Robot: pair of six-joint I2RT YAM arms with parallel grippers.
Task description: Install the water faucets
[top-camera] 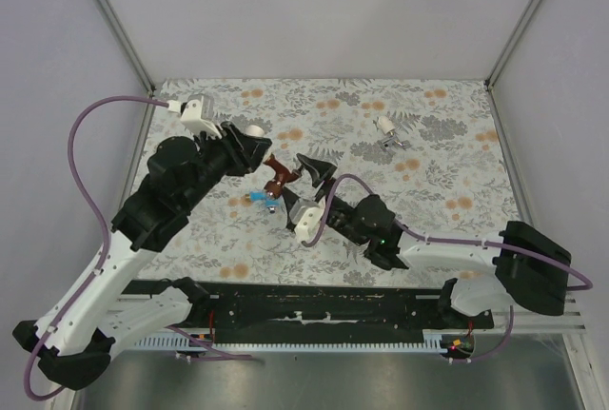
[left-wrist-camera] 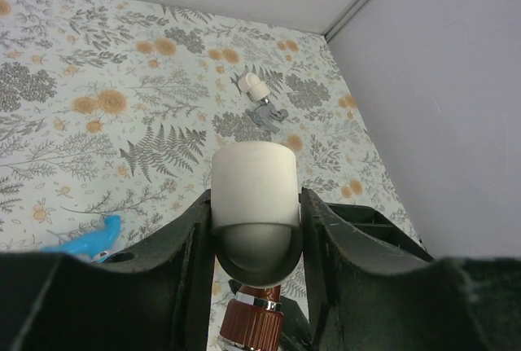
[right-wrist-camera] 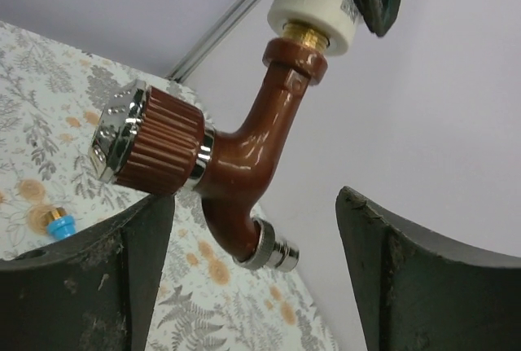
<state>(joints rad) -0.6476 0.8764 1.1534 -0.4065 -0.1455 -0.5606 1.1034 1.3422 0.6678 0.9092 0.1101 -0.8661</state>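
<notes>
**Left claw** (left-wrist-camera: 254, 212): is being shown clamped on a white fitting (left-wrist-camera: 252, 172), centre of the left wrist frame. The fitting's rounded end is being squeezed between both fingers (left-wrist-camera: 189, 269).

**Blue faucet** (top-camera: 259, 199): is being shown lying on the floral table (top-camera: 428, 229), left of centre in the top view, just below the brown faucet and apart from both claws.

**Brown faucet** (right-wrist-camera: 236, 155): is being held off the table, centre of the top view, between the two claws. Its brass thread is being seen entering the fitting at the upper right of the right wrist frame. The ribbed knob is being pointed left and the spout downward.

**Right claw** (right-wrist-camera: 256, 229): is being shown apart, with a finger on either side of the brown faucet and neither touching it.

**White faucet** (top-camera: 388, 130): is being shown lying on the table, upper right of centre, well apart from the rest.
</notes>
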